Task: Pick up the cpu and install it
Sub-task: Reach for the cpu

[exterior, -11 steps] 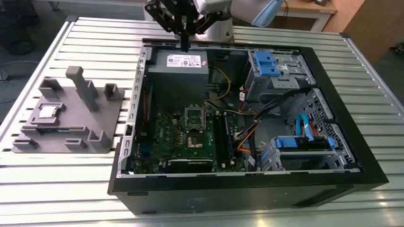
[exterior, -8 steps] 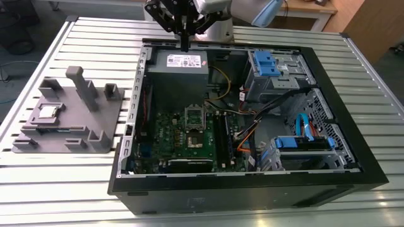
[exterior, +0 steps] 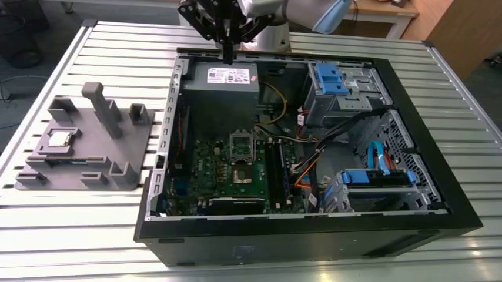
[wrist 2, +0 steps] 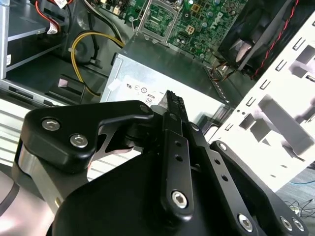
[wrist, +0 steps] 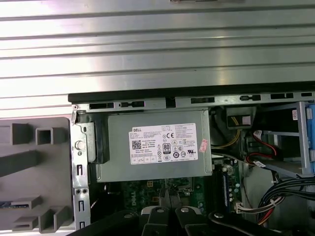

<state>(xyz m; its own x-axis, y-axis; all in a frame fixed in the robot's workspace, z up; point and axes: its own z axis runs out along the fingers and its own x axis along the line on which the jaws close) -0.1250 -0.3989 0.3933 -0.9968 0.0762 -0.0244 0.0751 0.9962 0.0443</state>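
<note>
The cpu (exterior: 61, 138), a small silver square chip, lies in a recess of the grey holder block (exterior: 117, 147) at the exterior view's left, outside the computer case. My gripper (exterior: 228, 57) hangs over the far edge of the open case (exterior: 439, 176), above the grey power supply box (exterior: 227, 79), well away from the cpu. Its two black fingers (wrist 2: 173, 103) are pressed together with nothing between them, and their tips (wrist: 170, 194) reach over the power supply box. The dark socket with its metal frame (exterior: 241, 157) sits in the middle of the motherboard (exterior: 211, 170).
The case stands on a slatted metal table (exterior: 63, 235). Inside it are blue drive brackets (exterior: 333, 79), bundled cables (exterior: 330, 138) and memory slots (exterior: 274, 170). The power supply (wrist: 155, 145) has a white label. The holder block has upright posts (exterior: 102, 108).
</note>
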